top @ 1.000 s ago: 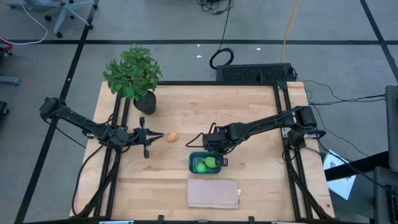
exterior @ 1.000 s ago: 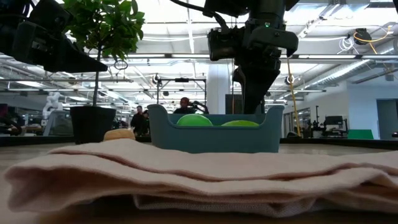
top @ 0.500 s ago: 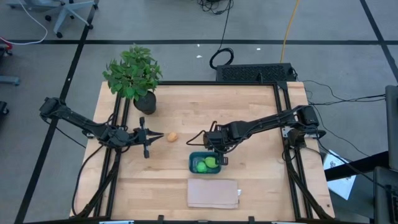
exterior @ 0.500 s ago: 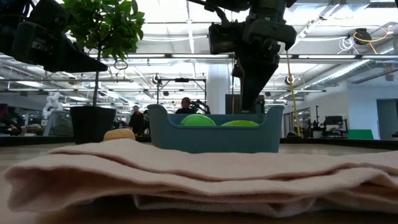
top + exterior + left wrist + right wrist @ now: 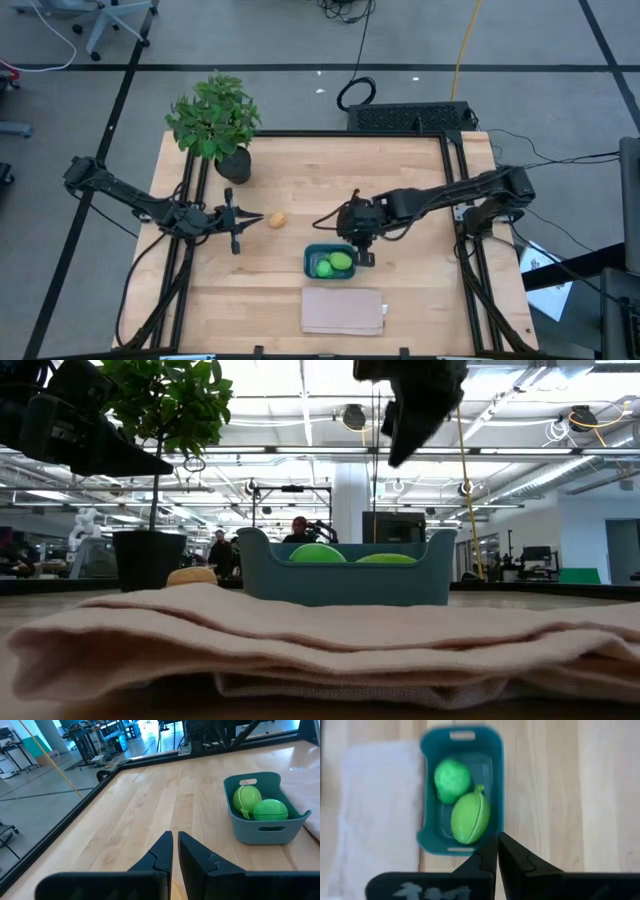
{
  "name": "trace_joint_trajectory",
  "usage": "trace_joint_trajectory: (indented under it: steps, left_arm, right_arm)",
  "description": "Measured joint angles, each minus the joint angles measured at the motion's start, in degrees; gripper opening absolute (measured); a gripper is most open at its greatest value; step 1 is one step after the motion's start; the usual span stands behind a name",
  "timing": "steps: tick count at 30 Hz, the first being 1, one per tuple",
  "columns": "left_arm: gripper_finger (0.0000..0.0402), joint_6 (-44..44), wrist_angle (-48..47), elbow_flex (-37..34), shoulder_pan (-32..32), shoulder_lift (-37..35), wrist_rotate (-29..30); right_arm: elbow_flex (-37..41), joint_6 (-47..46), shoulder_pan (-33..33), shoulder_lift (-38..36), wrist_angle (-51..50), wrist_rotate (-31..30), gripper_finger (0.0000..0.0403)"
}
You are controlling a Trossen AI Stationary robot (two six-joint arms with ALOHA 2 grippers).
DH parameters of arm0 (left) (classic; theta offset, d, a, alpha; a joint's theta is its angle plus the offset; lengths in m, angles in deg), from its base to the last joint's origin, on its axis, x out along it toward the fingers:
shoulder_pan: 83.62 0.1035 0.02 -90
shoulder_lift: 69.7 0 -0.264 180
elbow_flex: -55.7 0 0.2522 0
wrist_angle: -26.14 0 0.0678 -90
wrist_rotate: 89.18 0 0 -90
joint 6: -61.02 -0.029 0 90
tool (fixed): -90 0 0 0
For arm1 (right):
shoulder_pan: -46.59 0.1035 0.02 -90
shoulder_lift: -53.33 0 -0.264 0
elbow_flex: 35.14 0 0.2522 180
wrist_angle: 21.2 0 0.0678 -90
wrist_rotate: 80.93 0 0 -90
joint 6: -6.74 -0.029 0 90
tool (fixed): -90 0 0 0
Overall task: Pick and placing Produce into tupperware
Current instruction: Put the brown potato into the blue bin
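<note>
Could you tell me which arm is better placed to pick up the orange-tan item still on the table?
Left: the left gripper sits beside the orange-tan item; the right gripper is by the tupperware.

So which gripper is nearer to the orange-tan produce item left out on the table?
Left. The left gripper sits just beside the orange-tan item, fingers shut. The right gripper hangs above the teal tupperware's edge, farther off, also shut.
</note>
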Motion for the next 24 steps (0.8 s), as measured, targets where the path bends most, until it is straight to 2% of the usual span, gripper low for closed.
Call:
trace_joint_trajectory:
  steps: [10, 17, 24]
  left_arm:
    - [0.0033, 0.1, 0.0, 0.0, 0.0, 0.0, 0.0]
    - [0.0033, 0.2, 0.0, 0.0, 0.0, 0.0, 0.0]
    - [0.0033, 0.2, 0.0, 0.0, 0.0, 0.0, 0.0]
  right_arm:
    - [0.0, 0.9, 1.2, -8.7, 4.2, -0.4, 0.0006]
    - [0.0, 0.5, 1.6, -13.1, 4.6, -4.7, 0.0006]
    - [0.0, 2.9, 1.6, -19.0, 5.5, -5.2, 0.0001]
